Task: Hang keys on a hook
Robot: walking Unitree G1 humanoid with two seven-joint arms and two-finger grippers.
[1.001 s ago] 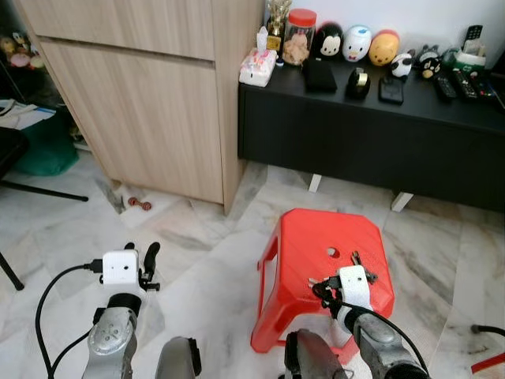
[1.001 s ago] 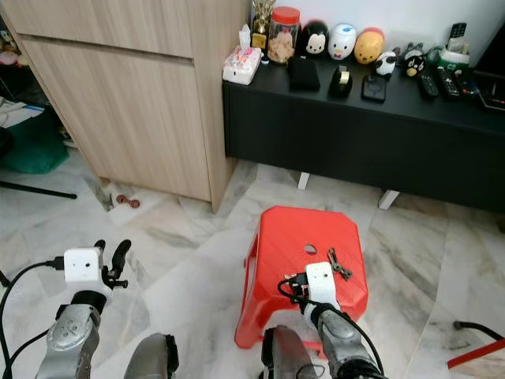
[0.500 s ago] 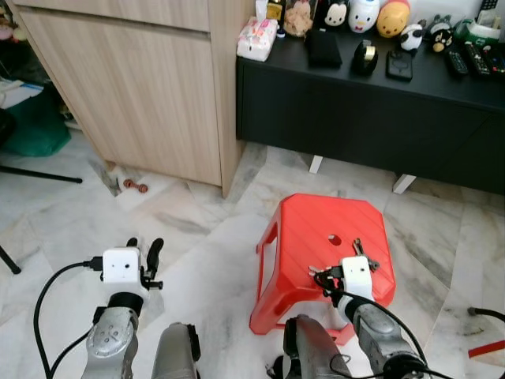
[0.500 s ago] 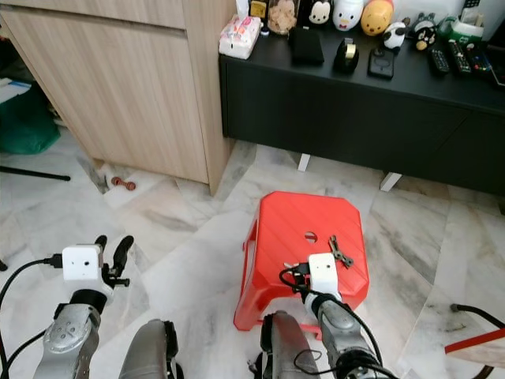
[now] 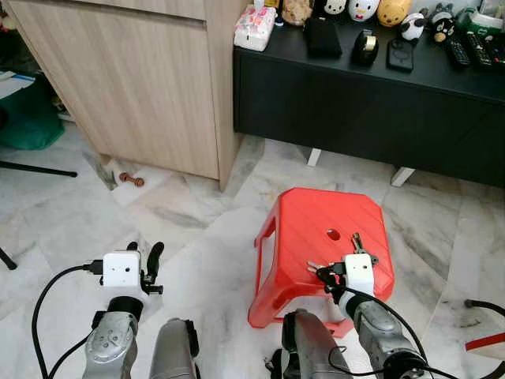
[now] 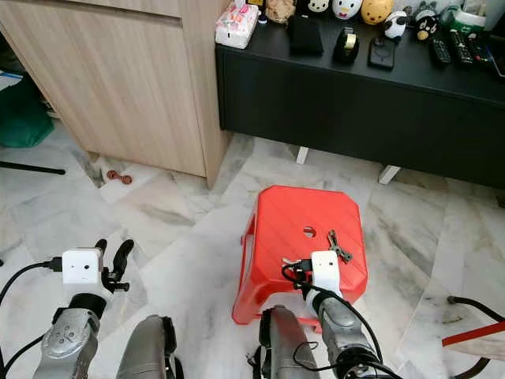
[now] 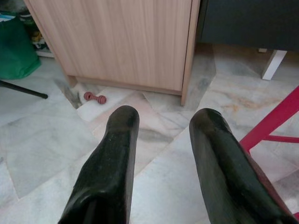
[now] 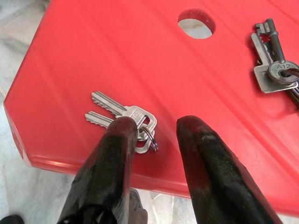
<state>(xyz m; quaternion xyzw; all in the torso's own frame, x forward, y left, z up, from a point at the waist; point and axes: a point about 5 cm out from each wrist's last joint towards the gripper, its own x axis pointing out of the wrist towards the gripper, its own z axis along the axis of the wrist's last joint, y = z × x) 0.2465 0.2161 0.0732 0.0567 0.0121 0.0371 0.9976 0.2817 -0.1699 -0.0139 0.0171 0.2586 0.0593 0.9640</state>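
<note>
A red plastic stool (image 5: pixel 316 225) stands on the marble floor in front of me. Two silver keys on a ring (image 8: pixel 122 114) lie near its front edge, and a second, darker bunch of keys (image 8: pixel 273 67) lies beside the hole in the seat. My right gripper (image 8: pixel 156 125) hovers open just above the seat. One of its fingers (image 8: pixel 117 140) is over the ring of the silver keys, and it holds nothing. My left gripper (image 7: pixel 161 123) is open and empty, held low over the floor to the left of the stool.
A light wooden cabinet (image 5: pixel 142 79) stands at the back left. Beside it, a black low console (image 5: pixel 371 103) carries toys, remotes and a tissue box. A small red dumbbell-shaped thing (image 5: pixel 131 179) lies by the cabinet's foot. A black tubular leg of a chair or stool stands on the floor at the right.
The camera has tilted down and shifted, so the cabinet and console sit higher in the picture. My right gripper stays open over the silver keys; my left has not moved.
</note>
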